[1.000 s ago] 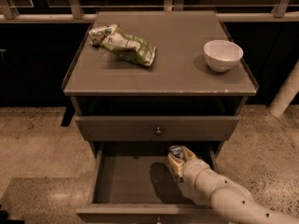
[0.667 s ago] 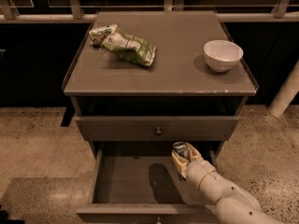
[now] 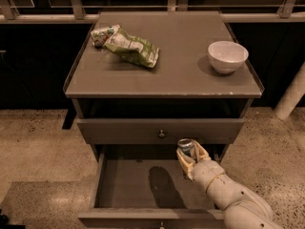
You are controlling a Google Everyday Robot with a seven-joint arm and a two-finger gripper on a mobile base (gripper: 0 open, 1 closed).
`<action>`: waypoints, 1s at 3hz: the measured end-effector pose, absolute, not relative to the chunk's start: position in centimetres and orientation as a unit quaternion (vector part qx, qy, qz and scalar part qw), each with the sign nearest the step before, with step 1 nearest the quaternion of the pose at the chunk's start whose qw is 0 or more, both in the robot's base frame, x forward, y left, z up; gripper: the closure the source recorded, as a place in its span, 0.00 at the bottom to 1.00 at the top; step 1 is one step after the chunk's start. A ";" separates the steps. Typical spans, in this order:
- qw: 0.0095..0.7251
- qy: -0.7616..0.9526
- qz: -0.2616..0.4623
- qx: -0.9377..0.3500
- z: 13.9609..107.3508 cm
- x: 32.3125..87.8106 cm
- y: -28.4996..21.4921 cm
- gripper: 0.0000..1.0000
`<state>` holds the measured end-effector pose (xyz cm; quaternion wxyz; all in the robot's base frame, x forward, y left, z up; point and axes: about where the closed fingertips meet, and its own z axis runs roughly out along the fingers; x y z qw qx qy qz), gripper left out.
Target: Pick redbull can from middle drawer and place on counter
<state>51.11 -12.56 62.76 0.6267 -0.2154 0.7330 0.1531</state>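
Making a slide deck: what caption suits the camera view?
The hand, over the open middle drawer, grips the redbull can; the counter above holds a bowl and snack bag.

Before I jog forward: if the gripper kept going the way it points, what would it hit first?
Probably the closed drawer front just above the middle drawer; the gripper, holding the redbull can, points nearly level toward it. Depth is unclear.
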 end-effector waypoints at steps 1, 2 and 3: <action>0.598 0.756 0.163 -0.210 62.7 50.9 -12.2 1.00; 0.584 0.767 0.157 -0.215 65.7 49.7 -11.6 1.00; 0.594 0.761 0.126 -0.228 71.0 48.5 -11.7 1.00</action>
